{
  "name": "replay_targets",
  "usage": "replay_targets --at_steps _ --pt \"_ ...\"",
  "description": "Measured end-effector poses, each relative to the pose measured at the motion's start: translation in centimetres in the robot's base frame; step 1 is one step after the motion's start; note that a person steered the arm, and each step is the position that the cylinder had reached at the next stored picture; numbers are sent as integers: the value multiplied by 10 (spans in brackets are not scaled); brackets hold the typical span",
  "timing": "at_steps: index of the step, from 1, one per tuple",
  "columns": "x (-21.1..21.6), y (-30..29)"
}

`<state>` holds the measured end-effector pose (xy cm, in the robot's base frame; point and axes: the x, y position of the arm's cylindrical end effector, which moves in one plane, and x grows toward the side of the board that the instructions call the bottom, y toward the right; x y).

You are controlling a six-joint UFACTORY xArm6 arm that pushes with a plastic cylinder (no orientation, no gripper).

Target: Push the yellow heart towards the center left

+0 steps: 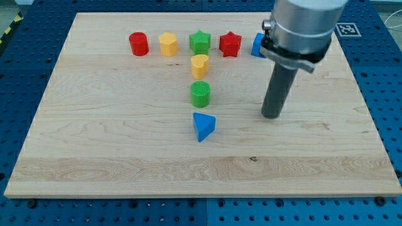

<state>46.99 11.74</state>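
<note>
robotics lab, blue perforated bench, wooden board

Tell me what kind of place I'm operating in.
Probably a robotics lab bench: a wooden board lies on a blue perforated table, with a printed fiducial marker at the view's top right, and small coloured blocks like the yellow heart.

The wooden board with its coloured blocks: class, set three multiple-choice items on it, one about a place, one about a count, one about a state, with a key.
1. What lies straight below the yellow heart in the view?
A. red star
B. green cylinder
C. blue triangle

2. How many yellow blocks are on the wooden board?
A. one
B. two
C. three

3. Is my tip touching a block?
A. yes, the heart
B. yes, the green cylinder
C. no

Key: 1 B, the green cylinder sits just beneath it; 2 B, the heart plus a yellow hexagon; 3 C, it stands apart at the view's right.
</note>
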Motion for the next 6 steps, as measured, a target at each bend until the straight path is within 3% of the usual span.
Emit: replay_targets --at_steps 1,4,6 --pt "-39 -10" --pt "-50 -86" --pt "-92 -99"
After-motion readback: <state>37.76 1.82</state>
